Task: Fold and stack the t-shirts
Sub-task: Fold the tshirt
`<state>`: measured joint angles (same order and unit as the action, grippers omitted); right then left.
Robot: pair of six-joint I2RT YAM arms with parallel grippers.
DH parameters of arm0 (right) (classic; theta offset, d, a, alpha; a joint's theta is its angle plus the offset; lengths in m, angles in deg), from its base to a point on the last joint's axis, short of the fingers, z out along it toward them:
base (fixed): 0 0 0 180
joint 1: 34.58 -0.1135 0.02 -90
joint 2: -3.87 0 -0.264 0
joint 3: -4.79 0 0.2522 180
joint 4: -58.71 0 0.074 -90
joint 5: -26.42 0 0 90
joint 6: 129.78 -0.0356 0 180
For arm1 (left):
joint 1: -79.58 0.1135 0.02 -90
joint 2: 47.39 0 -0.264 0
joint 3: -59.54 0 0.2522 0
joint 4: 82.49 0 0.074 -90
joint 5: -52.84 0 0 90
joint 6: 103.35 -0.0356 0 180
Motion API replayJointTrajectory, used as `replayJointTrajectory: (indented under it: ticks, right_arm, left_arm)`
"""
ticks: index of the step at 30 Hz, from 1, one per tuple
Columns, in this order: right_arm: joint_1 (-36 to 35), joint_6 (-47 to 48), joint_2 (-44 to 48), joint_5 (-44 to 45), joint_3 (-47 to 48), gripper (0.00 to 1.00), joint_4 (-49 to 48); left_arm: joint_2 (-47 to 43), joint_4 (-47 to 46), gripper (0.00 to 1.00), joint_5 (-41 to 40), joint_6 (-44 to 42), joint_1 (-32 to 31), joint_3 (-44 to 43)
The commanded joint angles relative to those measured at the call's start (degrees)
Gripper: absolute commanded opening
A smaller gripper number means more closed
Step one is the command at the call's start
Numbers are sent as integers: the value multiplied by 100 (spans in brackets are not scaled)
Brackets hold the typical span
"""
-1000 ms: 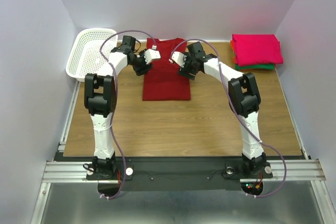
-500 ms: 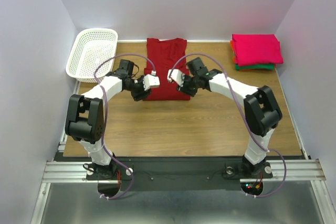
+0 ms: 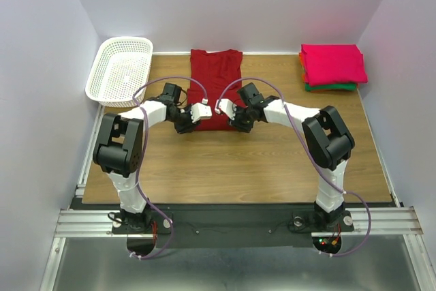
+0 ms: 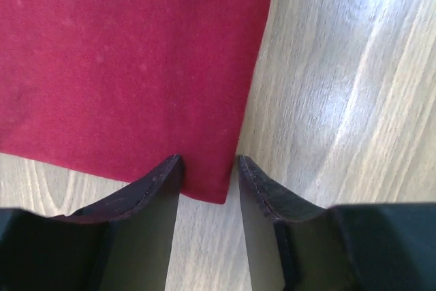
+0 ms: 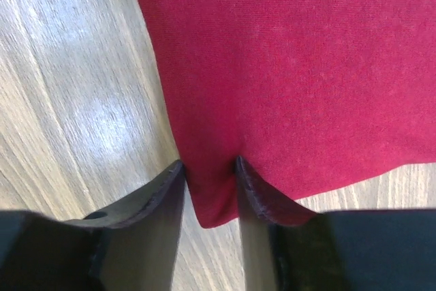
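Note:
The dark red t-shirt (image 3: 215, 80) lies flat as a long strip at the back middle of the table. My left gripper (image 3: 185, 125) is down at its near left corner and my right gripper (image 3: 238, 124) at its near right corner. In the left wrist view the left gripper (image 4: 208, 161) is open, with the corner of the shirt (image 4: 136, 66) between its fingers. In the right wrist view the right gripper (image 5: 208, 165) is open, with the other corner of the shirt (image 5: 306, 66) between its fingers. The folded pink shirt (image 3: 334, 63) tops the orange (image 3: 302, 66) and green (image 3: 330, 87) ones at the back right.
A white lattice basket (image 3: 119, 69) stands at the back left, close to the left arm's elbow. Bare wooden table (image 3: 225, 161) lies between the shirt's near hem and the arm bases. White walls close in the back and both sides.
Both grippers moved from the far, collar end of the red shirt toward me, down to its near hem corners. The shirt now lies flat at full length.

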<state>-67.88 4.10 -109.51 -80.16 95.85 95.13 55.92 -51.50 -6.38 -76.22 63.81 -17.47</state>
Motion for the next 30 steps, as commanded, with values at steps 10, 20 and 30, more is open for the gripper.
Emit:
replayJointTrajectory:
  ticks: [10, 20, 30]
  right_arm:
    - [8, -336, 842, 401, -146, 1, 44]
    - [-159, -64, 1758, 532, 348, 1, 1864]
    - [-1152, -538, 3418, -29, -461, 1, 3411]
  left_arm:
    - [-697, 1034, 0, 199, -164, -49, -538]
    - [-1796, 2345, 0, 481, -296, -154, -725]
    - [-3825, 3470, 0, 999, -182, -690, 207]
